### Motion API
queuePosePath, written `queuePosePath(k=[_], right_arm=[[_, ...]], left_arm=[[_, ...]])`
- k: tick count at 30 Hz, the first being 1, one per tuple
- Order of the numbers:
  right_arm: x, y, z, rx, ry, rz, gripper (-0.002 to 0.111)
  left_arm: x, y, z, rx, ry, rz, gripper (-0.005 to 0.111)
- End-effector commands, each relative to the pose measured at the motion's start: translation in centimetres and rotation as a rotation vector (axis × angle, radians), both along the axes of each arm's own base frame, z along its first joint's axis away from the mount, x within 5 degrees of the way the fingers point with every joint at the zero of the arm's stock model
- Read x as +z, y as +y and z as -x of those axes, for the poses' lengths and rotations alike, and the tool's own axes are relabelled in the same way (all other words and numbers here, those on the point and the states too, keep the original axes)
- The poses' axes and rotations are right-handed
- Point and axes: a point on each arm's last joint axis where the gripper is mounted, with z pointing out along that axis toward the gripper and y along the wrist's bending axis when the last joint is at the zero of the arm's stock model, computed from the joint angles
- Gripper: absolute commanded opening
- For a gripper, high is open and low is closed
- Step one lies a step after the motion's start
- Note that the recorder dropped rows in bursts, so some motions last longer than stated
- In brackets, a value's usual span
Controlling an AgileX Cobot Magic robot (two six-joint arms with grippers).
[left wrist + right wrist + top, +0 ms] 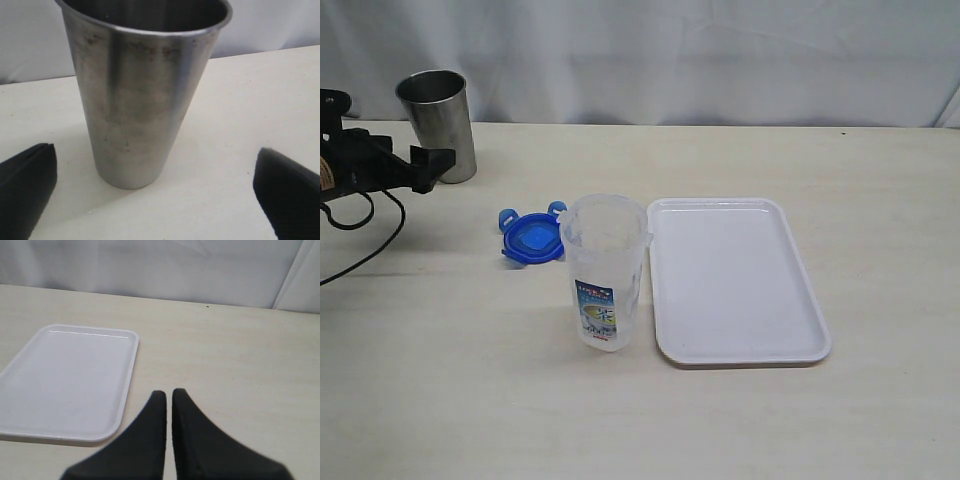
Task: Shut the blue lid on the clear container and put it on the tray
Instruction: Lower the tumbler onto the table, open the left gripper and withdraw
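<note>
Beside glossy flat tray (pixel 735 285): tall clear container (pixel 605 270) | left tool (pixel 442 165) spread | right tool (pixel 169 392) pinched together

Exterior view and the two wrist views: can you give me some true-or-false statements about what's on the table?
1. The blue lid is snapped onto the clear container. False: it lies on the table beside the open container.
2. The container stands on the tray. False: it stands on the table beside it.
3. The steel cup stands upright. True.
4. The left fingers are spread wide, facing the cup. True.
5. The right fingers are almost touching, holding nothing. True.
</note>
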Motion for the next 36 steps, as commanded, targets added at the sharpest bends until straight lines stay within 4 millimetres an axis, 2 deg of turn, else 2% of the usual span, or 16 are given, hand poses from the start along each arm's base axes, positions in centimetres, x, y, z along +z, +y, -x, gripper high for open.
queuePosePath(k=[1, 15, 19, 21, 23, 28, 30, 33, 36], right_arm=[[-0.1, 0.0, 0.0, -0.003, -0.001, -0.003, 0.005], [-0.1, 0.0, 0.0, -0.003, -0.001, -0.003, 0.005], [-0.1, 0.0, 0.0, -0.003, -0.001, -0.003, 0.005], [-0.1, 0.0, 0.0, -0.003, -0.001, -0.003, 0.005], [-0.1, 0.0, 0.0, -0.003, -0.001, -0.003, 0.005], [-0.1, 0.0, 0.0, -0.003, -0.001, -0.003, 0.005], [-0.1, 0.0, 0.0, -0.003, -0.001, -0.003, 0.005], [-0.1, 0.0, 0.0, -0.003, -0.001, -0.003, 0.005], [-0.1, 0.0, 0.0, -0.003, -0.001, -0.003, 0.005]], left_arm=[[0.4, -0.1, 0.0, -0.006, -0.014, 0.006, 0.105], [0.7, 0.3, -0.3, 0.063, -0.034, 0.056, 0.105], [0.2, 0.6, -0.3, 0.097, 0.017, 0.025, 0.105], [0.0, 0.8, -0.2, 0.111, 0.042, 0.008, 0.101], [-0.3, 0.9, -0.1, 0.112, 0.066, -0.016, 0.088], [-0.4, 0.1, 0.3, -0.026, 0.05, -0.084, 0.044], [-0.3, -0.4, 0.6, -0.099, 0.036, -0.086, 0.028], [-0.3, -0.7, 0.7, -0.115, 0.062, -0.034, 0.0], [-0.5, -0.7, 0.8, -0.103, 0.096, -0.012, 0.0]])
